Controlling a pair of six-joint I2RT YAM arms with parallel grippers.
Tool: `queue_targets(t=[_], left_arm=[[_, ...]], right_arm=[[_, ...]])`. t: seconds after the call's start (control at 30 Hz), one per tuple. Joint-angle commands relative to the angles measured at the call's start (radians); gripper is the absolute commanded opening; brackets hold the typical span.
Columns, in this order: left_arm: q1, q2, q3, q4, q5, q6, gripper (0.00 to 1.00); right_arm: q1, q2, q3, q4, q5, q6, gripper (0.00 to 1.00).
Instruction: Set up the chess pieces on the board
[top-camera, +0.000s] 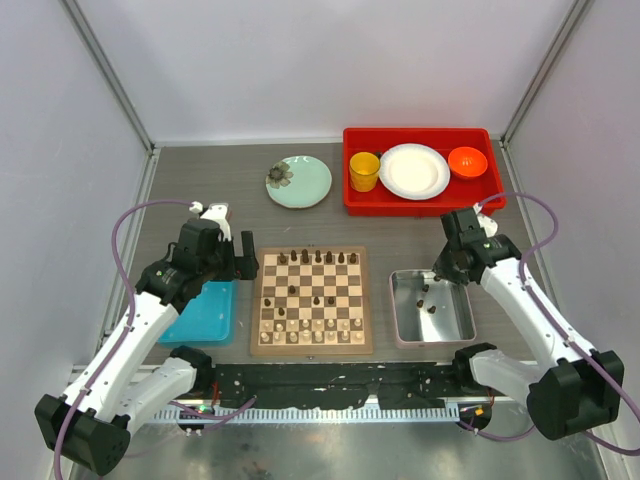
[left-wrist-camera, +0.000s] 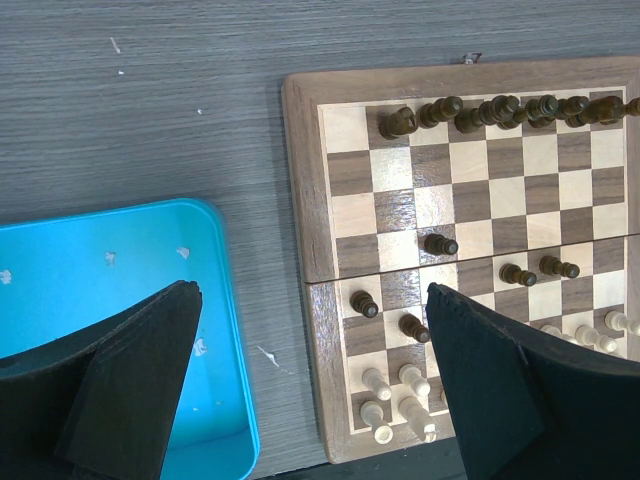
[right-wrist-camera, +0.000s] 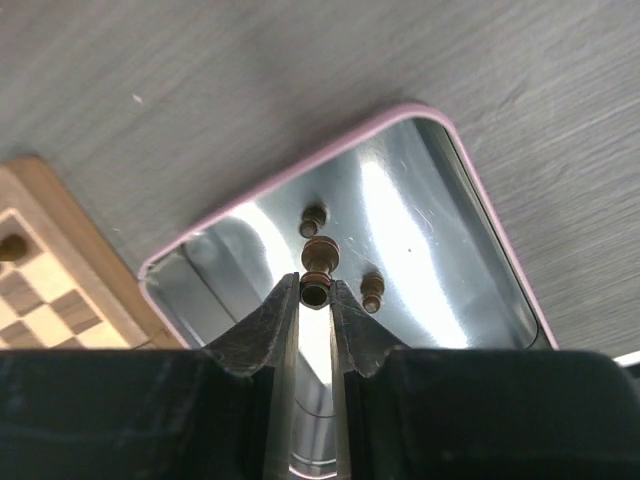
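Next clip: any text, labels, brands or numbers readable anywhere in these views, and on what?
None readable. The board has no coordinates or brand showing, the metal tray, blue tray and red tray are unmarked, and the green plate carries only a flower picture.

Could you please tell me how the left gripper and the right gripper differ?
The left gripper is wide open, holding nothing; the right gripper is shut on a dark chess piece. The left gripper hangs over the blue tray and board edge; the right gripper over the silver tray. Both have black fingers.
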Motion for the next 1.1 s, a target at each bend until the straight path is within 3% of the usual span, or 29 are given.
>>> queue_targets(t=[0.0, 0.17, 0.37, 0.6, 1.07], left_arm=[[0.005, -0.006, 0.002, 0.032, 0.014, 0.017, 1.00], [0.005, -0.006, 0.004, 0.029, 0.014, 0.017, 1.00], [0.005, -0.004, 0.034, 0.007, 0.017, 0.010, 0.99], [0.005, -0.033, 0.090, -0.040, 0.009, -0.008, 1.00], [0.005, -0.050, 0.007, 0.009, 0.019, -0.016, 1.00]], right_arm=[[-0.005, -0.023, 0.111, -0.049, 0.046, -0.031, 0.02], [0.058, 0.025, 0.208, 0.000, -0.037, -0.045, 0.01], [0.333, 0.169, 0.379, 0.012, 0.055, -0.029, 0.01], [0.509, 0.328, 0.466, 0.080, 0.050, -0.061, 0.01], [0.547, 0.442, 0.410, 0.155, 0.073, -0.063, 0.01]])
